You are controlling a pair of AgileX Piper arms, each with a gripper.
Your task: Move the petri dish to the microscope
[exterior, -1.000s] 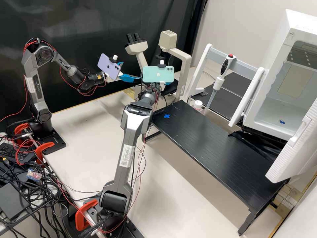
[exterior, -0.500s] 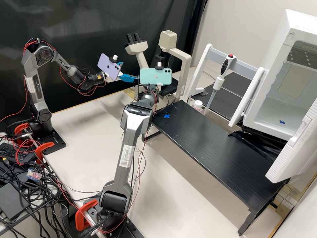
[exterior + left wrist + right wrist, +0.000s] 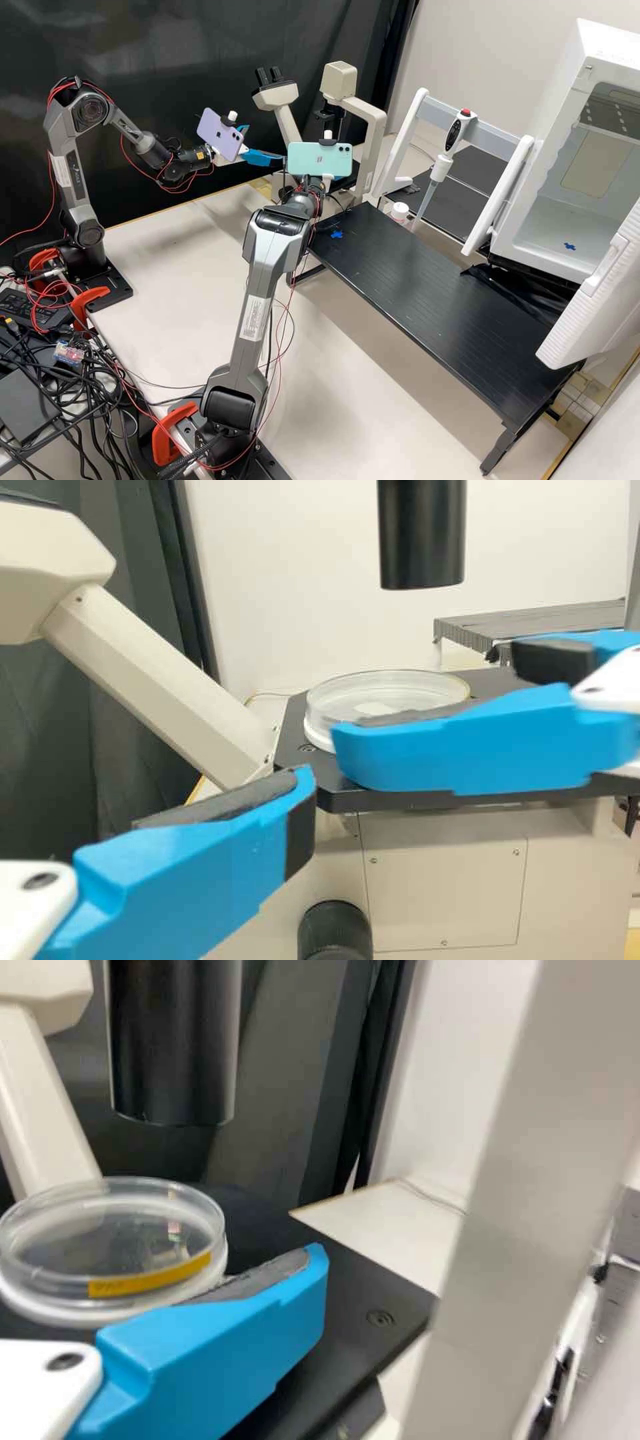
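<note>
The petri dish (image 3: 115,1235) lies flat on the black stage (image 3: 355,1305) of the microscope (image 3: 277,95), beneath the microscope's dark cylinder (image 3: 172,1050), with a gap of air between them. A yellow label (image 3: 150,1278) curves round its side. My right gripper (image 3: 312,185) is at the microscope's stage, its jaws spread, one blue finger (image 3: 235,1325) just beside the dish and partly in front of it; whether they touch I cannot tell. The dish is not clamped in these jaws. My left gripper (image 3: 265,142) is near the microscope, on its eyepiece side, and I hold those jaws apart too, with nothing between them.
</note>
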